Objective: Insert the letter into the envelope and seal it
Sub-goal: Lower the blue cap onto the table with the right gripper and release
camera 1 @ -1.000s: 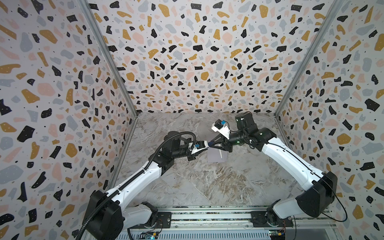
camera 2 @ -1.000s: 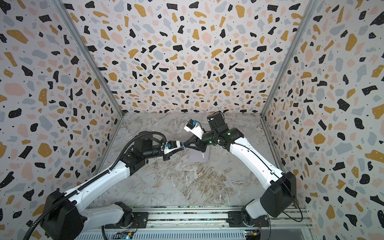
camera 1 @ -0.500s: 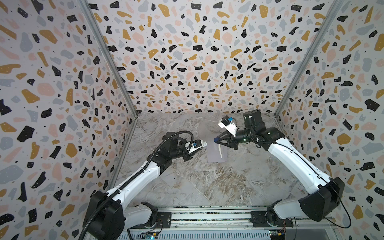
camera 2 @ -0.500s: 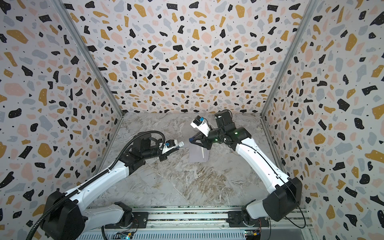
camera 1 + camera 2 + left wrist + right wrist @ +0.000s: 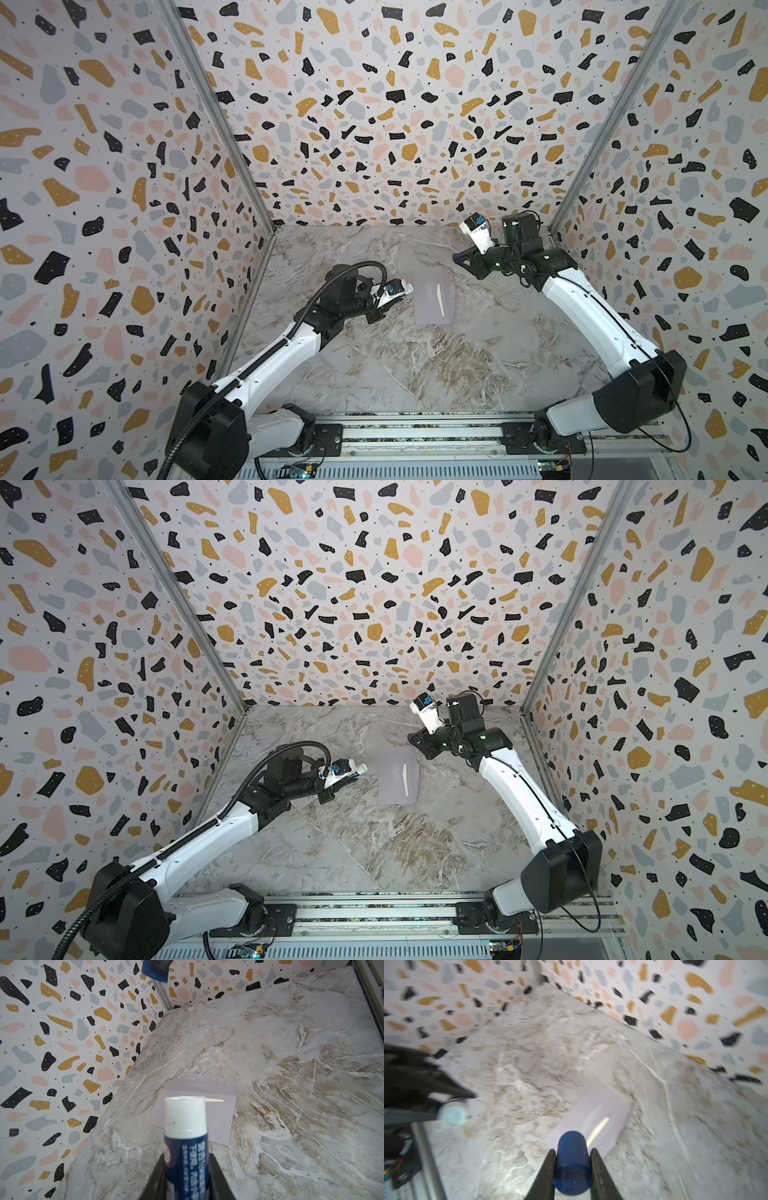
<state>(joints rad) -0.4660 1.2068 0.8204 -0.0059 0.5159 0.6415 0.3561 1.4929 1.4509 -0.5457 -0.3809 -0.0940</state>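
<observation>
left gripper [image 5: 186,1159]: the jaws are narrow, clamped on the blue body of a glue stick [image 5: 185,1126]. its white, uncapped end sticks out past the fingertips. the left arm reaches forward well above the marble table [image 5: 415,374] with the elbow bent and the wrist about level. in both top views the stick's white tip points across at the envelope [image 5: 432,307] [image 5: 392,787] and stands just short of its near edge, off the paper.

right gripper [image 5: 573,1152]: the jaws are narrow too, pinching a dark blue cap [image 5: 572,1176] between both fingers, with the rounded end of the cap poking out ahead of them. the right arm rises from its base and bends at the elbow. the gripper is held up off the table, beyond the far corner of the envelope, with its fingertips aimed back toward the middle. its wrist view is blurred.

the envelope lies flat on the table ahead of and below both sets of jaws, between the two grippers, and neither touches it. the letter [image 5: 214,1100] sits inside it. only a thin tan strip shows at the envelope's opening, also seen from the right wrist [image 5: 599,1128] and in both top views [image 5: 439,298] [image 5: 404,778].
</observation>
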